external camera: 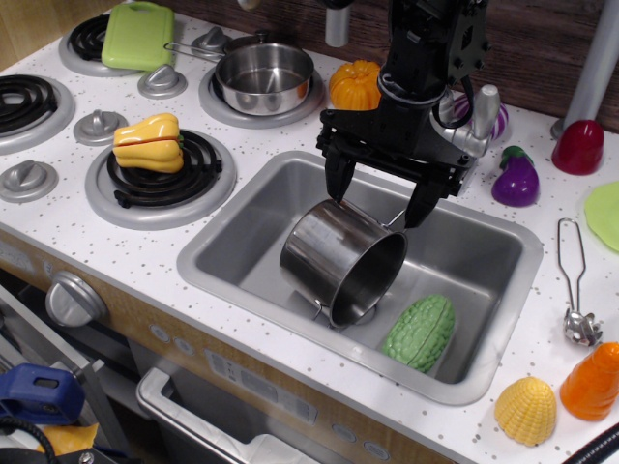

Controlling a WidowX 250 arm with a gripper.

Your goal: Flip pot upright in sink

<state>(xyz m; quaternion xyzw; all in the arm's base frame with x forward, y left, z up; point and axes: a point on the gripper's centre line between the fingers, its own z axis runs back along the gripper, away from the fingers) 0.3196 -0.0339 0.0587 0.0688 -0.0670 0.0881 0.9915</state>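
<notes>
One pot [340, 259] lying tipped in sink [484, 251]. Jaws spread wide, hovering just above its rim. Looking light, stiff, shiny, slippery; pinching rim wall seems best.

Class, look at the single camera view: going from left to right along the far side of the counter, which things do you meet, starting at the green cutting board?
Green cutting board → steel pan on the burner → orange pumpkin → purple eggplant → dark red piece.
</notes>
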